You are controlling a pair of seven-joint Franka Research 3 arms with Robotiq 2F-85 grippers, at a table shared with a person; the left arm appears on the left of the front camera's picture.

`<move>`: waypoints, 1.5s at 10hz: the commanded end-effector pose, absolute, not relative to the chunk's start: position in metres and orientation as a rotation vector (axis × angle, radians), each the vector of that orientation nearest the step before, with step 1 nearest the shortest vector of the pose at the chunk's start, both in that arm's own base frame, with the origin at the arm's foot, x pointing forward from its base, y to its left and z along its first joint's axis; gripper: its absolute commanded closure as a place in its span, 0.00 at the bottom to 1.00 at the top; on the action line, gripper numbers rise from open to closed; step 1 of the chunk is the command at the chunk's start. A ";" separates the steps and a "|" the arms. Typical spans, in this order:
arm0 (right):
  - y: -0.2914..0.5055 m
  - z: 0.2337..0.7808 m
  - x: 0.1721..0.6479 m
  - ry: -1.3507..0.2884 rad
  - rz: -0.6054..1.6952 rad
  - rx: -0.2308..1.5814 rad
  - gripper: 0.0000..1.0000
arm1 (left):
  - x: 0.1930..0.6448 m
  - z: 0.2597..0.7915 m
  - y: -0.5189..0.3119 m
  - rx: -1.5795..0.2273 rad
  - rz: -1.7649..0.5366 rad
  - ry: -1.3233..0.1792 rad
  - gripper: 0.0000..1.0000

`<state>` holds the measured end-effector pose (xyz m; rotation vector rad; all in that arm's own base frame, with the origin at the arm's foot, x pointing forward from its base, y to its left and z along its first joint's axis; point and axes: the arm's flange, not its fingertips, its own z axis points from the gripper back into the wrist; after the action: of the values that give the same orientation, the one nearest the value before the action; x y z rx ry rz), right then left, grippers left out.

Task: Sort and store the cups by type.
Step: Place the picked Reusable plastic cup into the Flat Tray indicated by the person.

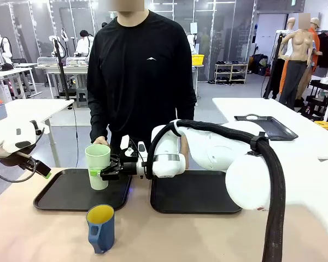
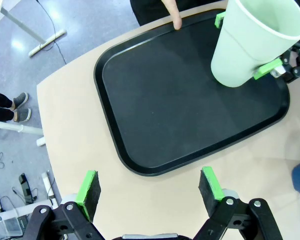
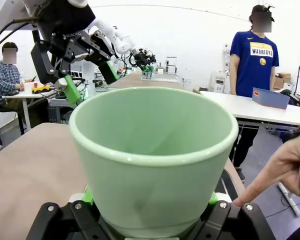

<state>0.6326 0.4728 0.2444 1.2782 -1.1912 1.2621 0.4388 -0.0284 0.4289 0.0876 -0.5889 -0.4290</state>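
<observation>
My right gripper (image 1: 98, 172) reaches across from the right and is shut on the tall mint-green tumbler (image 1: 97, 165), green pads on both sides of its lower wall. The tumbler (image 2: 250, 40) stands upright over the left black tray (image 2: 180, 105); whether its base touches the tray I cannot tell. Its open mouth (image 3: 152, 130) faces the right wrist camera. The blue mug (image 1: 100, 226) with yellow inside stands on the table in front of that tray, handle toward me. My left gripper (image 2: 149, 187) hangs open and empty just beyond the tray's left end.
A second black tray (image 1: 194, 192) lies to the right. The person stands at the far side, with one finger (image 2: 176, 17) pointing at the left tray's far rim, close to the tumbler. My left arm (image 1: 13, 139) sits at the table's left end.
</observation>
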 end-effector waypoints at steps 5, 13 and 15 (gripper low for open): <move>0.487 0.225 0.637 -1.198 1.259 1.219 0.14 | 0.439 0.430 -0.027 0.083 -0.424 -0.592 0.00; 0.486 0.218 0.633 -1.128 1.300 1.196 0.00 | 0.439 0.430 -0.027 0.083 -0.424 -0.592 0.00; 0.481 0.221 0.632 -1.124 1.307 1.173 0.00 | 0.439 0.430 -0.027 0.083 -0.424 -0.592 0.00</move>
<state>0.6297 0.4811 0.2161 1.2050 -1.1547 1.2937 0.4388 -0.0284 0.4289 0.0876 -0.5889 -0.4290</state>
